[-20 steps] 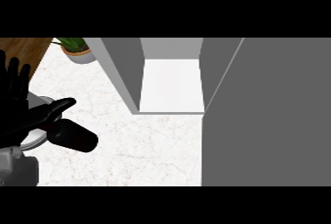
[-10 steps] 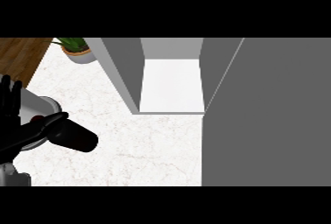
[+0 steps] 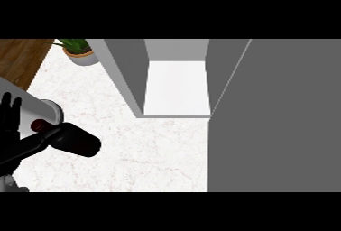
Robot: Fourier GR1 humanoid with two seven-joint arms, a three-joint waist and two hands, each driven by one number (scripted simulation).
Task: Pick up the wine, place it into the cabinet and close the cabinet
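The wine bottle (image 3: 75, 140), dark with a dark red cap (image 3: 39, 124), stands out at the left of the white marble counter (image 3: 146, 153). My left hand (image 3: 9, 118) shows at the left edge just beside the bottle's cap end, fingers straight and pointing up. Black shapes of hand and bottle merge below the cap, so contact is unclear. The cabinet (image 3: 123, 76) stands open at the upper middle, its white floor (image 3: 177, 88) bare. My right hand is out of view.
A wide grey panel (image 3: 276, 117), apparently the cabinet's open door, fills the right side. A potted plant (image 3: 80, 52) sits at the back left beside a wooden surface (image 3: 20, 58). A pale rounded object (image 3: 45, 107) lies behind the bottle.
My left hand has slid down along the left edge toward the bottle's cap. The bottle has barely shifted. The cabinet is unchanged.
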